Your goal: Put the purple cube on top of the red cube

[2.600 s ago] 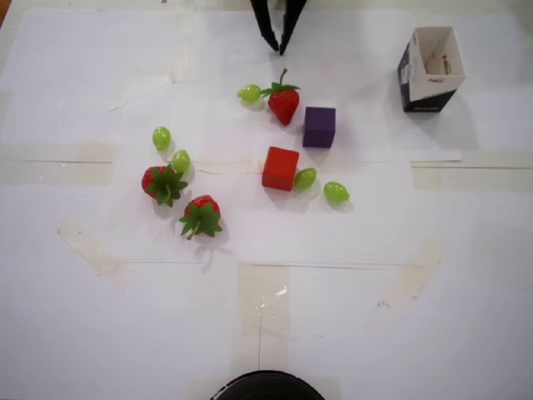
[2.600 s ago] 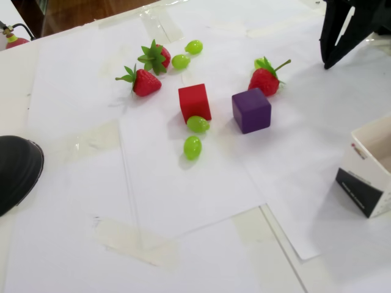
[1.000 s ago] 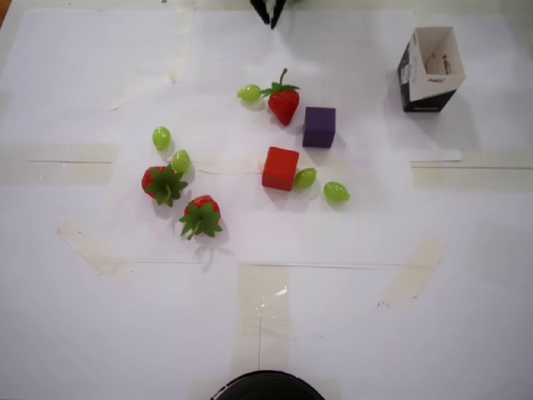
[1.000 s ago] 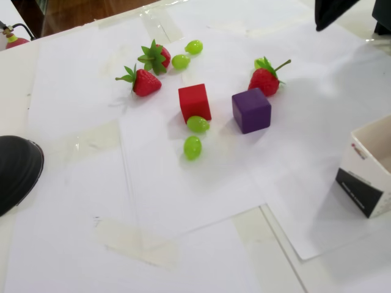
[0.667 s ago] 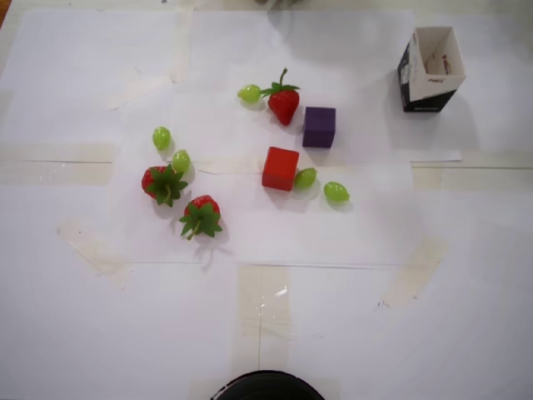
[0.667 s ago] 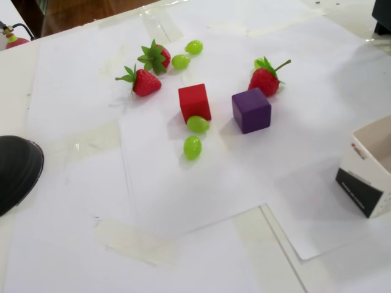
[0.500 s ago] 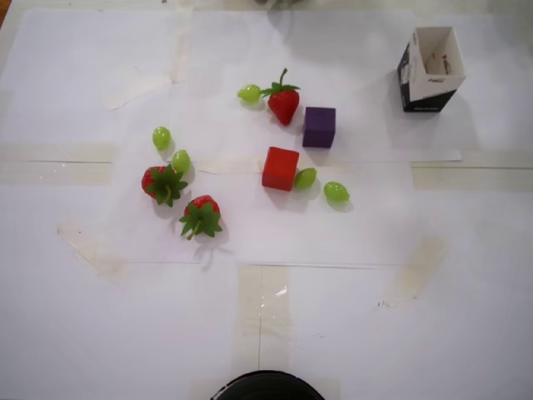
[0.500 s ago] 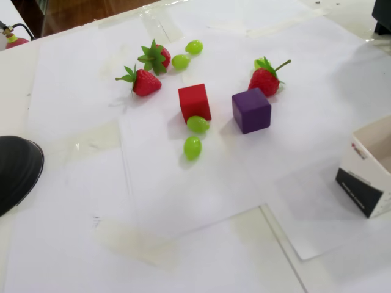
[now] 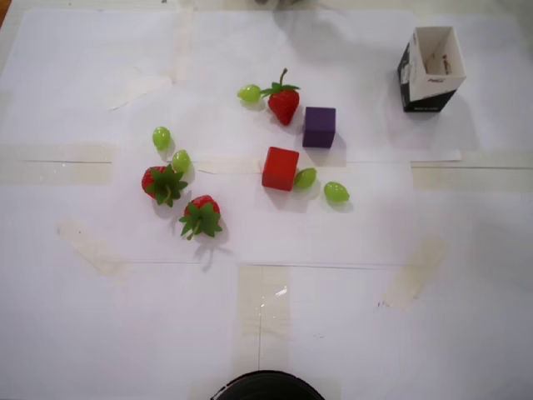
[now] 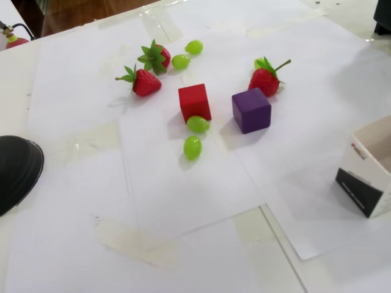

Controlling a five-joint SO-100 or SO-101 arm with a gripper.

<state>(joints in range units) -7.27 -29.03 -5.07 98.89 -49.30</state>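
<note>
The hand had pulled back past the tabletop's far edge and out of both views, so its spread could not be told. The purple cube (image 9: 319, 127) and red cube (image 9: 280, 168) stayed unmoved, apart, mid-tabletop.

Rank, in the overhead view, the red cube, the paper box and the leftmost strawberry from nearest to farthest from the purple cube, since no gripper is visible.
1. red cube, just below-left of the purple cube.
2. paper box, upper right.
3. leftmost strawberry, far left.
</note>
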